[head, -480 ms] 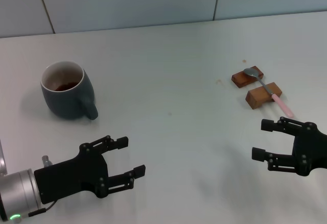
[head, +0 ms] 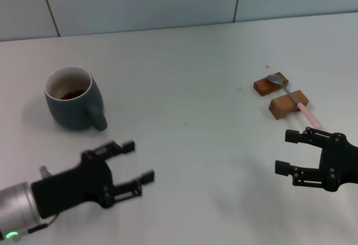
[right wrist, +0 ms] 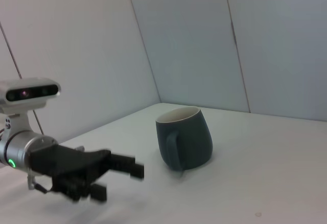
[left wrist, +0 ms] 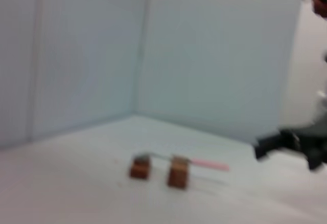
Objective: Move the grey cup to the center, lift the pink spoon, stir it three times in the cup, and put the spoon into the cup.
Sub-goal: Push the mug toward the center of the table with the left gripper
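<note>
- Fingers spread wide on the left gripper (head: 138, 160), lower left of the head view, empty.
- Right gripper (head: 287, 152), lower right, also splayed, empty.
- Rounded dark blue-grey ceramic cup (head: 73, 99) sits upright at left.
- Thin pink-handled metal spoon (head: 290, 96) lies across two brown wooden blocks (head: 279, 94), right.

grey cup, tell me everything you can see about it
The grey cup is a rounded, dark blue-grey mug that looks ceramic, with a pale rim and a whitish inside stained brown at the bottom. It stands upright on the white table, on the robot's left side, its one loop handle turned toward the robot. Nothing touches it; the left gripper hangs open nearer the robot, apart from it.
</note>
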Motion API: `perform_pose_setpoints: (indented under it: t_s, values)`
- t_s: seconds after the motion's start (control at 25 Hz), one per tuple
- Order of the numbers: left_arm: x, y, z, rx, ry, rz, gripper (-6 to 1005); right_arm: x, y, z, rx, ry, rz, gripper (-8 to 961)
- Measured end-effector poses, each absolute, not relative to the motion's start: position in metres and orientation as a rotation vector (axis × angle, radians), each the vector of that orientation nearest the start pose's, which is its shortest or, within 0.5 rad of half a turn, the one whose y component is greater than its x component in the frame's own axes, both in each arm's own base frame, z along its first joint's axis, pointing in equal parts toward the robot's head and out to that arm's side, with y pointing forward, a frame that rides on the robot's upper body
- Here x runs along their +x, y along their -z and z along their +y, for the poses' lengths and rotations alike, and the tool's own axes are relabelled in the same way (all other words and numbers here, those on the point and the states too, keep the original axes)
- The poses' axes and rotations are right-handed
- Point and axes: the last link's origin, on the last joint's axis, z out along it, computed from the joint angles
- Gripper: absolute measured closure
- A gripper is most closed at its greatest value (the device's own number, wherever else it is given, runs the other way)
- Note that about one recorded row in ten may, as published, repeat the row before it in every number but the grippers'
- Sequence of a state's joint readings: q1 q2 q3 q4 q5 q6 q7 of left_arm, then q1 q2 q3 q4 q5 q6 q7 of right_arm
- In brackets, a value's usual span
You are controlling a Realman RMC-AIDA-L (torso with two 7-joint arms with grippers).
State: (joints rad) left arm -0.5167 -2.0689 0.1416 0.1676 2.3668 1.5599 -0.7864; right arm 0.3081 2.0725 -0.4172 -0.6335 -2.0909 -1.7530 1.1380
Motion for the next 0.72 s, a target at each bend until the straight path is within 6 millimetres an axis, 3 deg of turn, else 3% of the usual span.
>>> perform_pose_setpoints:
  t_s: [0.16,0.2,0.24,0.36,0.4,0.48,0.56,0.72]
  values:
    - [-0.298,0.041,0.275,-2.456,0.955,-0.488,229,0.331,-0.024,0.245,-2.571,-0.786,0.644,111]
    - [-0.309,0.021,0.282,-2.244,0.97,-0.476,232,0.331,-0.024,0.245,-2.57,-0.786,0.645,111]
    - [-0.314,0.013,0.285,-2.155,0.967,-0.468,234,0.331,-0.024,0.245,-2.57,-0.786,0.646,112]
    - [-0.321,0.003,0.287,-2.023,0.95,-0.458,243,0.332,-0.024,0.244,-2.569,-0.787,0.649,112]
    - [-0.332,-0.007,0.291,-1.828,0.879,-0.413,245,0.332,-0.023,0.244,-2.569,-0.787,0.65,112]
    - [-0.335,-0.007,0.296,-1.696,0.736,-0.31,251,0.332,-0.023,0.243,-2.569,-0.789,0.652,112]
    - [-0.335,-0.006,0.297,-1.675,0.701,-0.288,256,0.332,-0.023,0.243,-2.57,-0.79,0.651,112]
    - [-0.318,0.017,0.317,-1.647,0.404,-0.068,479,0.331,-0.023,0.243,-2.568,-0.793,0.645,112]
